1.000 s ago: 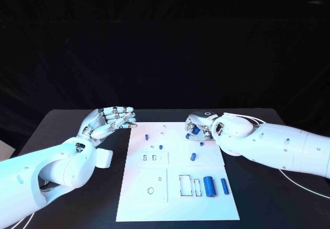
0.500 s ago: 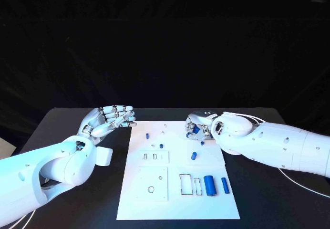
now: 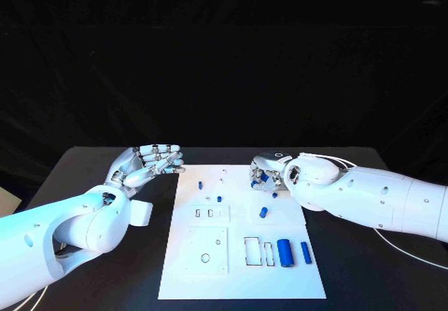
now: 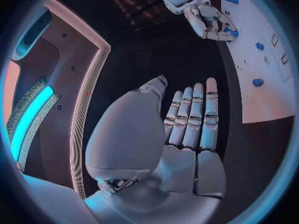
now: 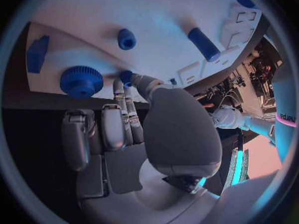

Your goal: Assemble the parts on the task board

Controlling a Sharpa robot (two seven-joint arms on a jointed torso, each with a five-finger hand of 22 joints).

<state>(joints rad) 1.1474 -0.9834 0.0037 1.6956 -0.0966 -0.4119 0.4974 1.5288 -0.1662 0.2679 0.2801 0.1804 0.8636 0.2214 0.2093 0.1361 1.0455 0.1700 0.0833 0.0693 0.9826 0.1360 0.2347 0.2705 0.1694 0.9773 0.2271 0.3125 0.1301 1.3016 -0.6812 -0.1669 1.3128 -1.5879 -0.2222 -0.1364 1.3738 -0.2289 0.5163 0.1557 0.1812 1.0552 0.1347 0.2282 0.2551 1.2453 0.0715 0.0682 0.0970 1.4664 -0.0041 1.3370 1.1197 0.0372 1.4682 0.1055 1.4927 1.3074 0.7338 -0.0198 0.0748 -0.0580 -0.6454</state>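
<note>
From the head view we see the left robot hand [image 3: 147, 166] hovering off the task board [image 3: 241, 259], fingers curled around nothing. The right robot hand [image 3: 266, 172] pinches a small blue part [image 5: 126, 76]. The right wrist view shows this pinch beside a blue gear [image 5: 81, 81]. We find the lettering "harpa" on the robot's arm.

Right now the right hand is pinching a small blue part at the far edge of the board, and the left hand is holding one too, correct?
Not quite. The right hand does pinch a small blue part at the task board's far edge, but the left hand holds nothing; the left wrist view shows its palm bare.
</note>
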